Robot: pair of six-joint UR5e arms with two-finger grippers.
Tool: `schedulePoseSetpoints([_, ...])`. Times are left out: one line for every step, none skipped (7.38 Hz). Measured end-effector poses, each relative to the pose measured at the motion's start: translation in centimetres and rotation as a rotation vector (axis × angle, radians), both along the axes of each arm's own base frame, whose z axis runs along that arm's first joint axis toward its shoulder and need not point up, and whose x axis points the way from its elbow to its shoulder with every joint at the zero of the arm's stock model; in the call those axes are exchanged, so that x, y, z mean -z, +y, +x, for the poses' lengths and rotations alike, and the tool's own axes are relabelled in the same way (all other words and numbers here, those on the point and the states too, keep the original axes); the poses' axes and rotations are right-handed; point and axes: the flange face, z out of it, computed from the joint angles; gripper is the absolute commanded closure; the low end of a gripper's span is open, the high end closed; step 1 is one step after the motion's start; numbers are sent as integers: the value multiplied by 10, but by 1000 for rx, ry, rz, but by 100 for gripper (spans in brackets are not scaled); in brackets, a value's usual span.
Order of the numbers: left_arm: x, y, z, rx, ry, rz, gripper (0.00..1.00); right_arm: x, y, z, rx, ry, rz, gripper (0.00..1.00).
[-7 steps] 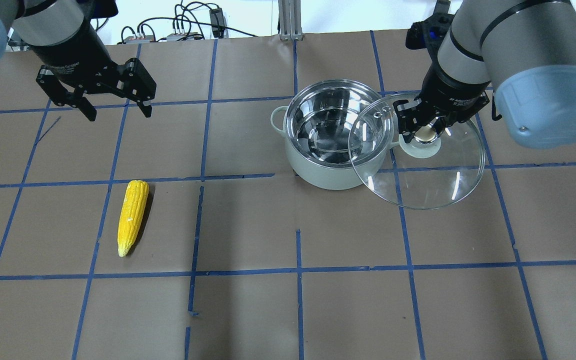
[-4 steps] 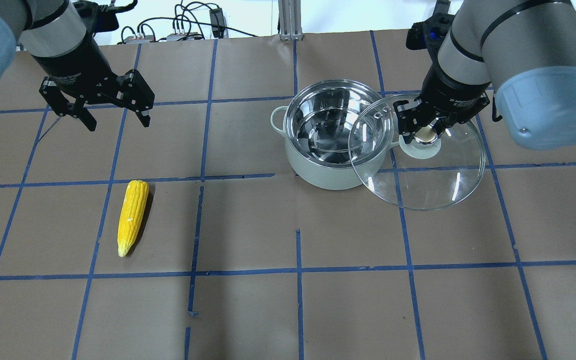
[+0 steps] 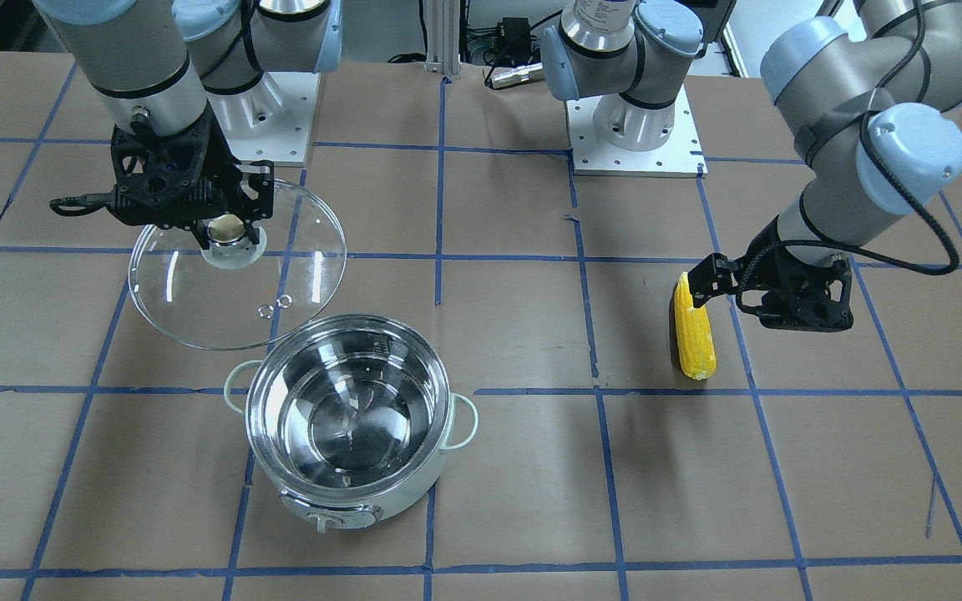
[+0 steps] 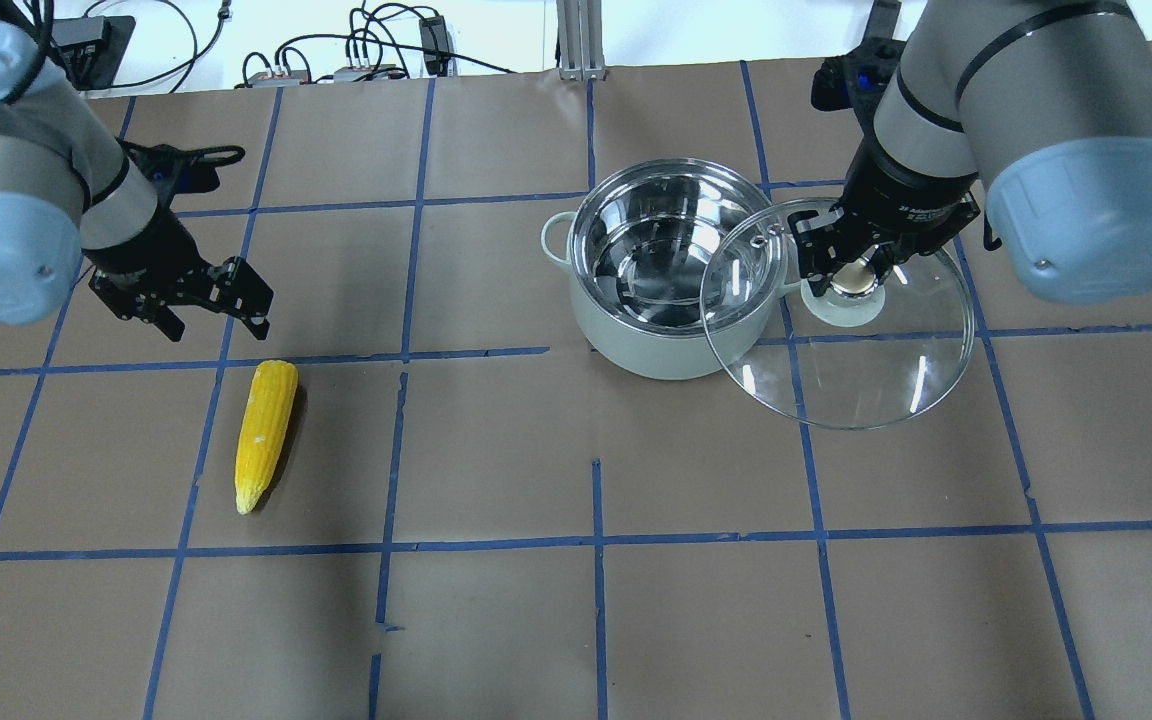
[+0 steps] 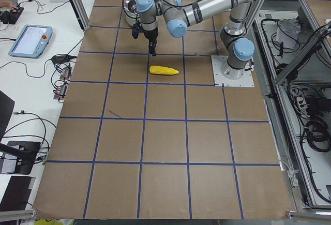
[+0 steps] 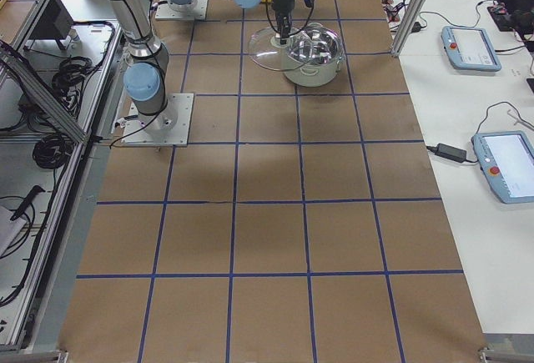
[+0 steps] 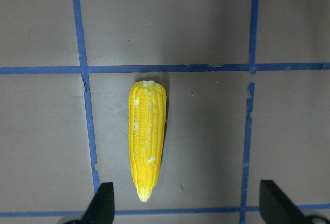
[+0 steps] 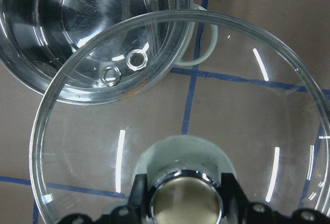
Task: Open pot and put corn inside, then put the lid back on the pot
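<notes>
The pale mint pot (image 4: 671, 265) (image 3: 356, 417) stands open on the table, its steel inside empty. My right gripper (image 4: 854, 270) (image 3: 229, 234) is shut on the metal knob of the clear glass lid (image 4: 841, 330) (image 3: 235, 267) (image 8: 180, 147), holding it beside the pot, with its edge overlapping the pot's rim. The yellow corn (image 4: 264, 432) (image 3: 694, 330) (image 7: 147, 136) lies on the table at the left. My left gripper (image 4: 216, 318) (image 7: 183, 208) is open and empty, just beyond the corn's thick end and above it.
Brown paper with blue tape lines (image 4: 596, 540) covers the table. Cables and a post (image 4: 576, 40) lie along the far edge. The arm bases (image 3: 635, 125) stand on the robot's side.
My left gripper has moved nearer and down toward the corn, still open. My right gripper still holds the lid beside the pot, shifted only slightly.
</notes>
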Motion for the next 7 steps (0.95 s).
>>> schedulePoseSetpoints([39, 5, 7, 17, 0, -17, 2, 1, 0, -1, 0, 1, 4, 58])
schedulePoseSetpoints([72, 7, 10, 27, -1, -28, 6, 2, 0, -2, 1, 2, 6, 58])
schedulePoseSetpoints([100, 9, 10, 31, 2, -20, 13, 2, 0, -2, 1, 2, 8, 58])
schedulePoseSetpoints([118, 10, 10, 33, 4, -11, 36, 3, 0, -2, 1, 3, 10, 58])
schedulePoseSetpoints([127, 10, 10, 34, 3, -3, 69, 3, 0, -3, 1, 3, 10, 58])
schedulePoseSetpoints([130, 10, 10, 35, 1, 1, 88, 3, 0, -3, 1, 4, 10, 58])
schedulePoseSetpoints([131, 10, 8, 38, -1, 5, 89, 3, 0, -3, 1, 4, 11, 58])
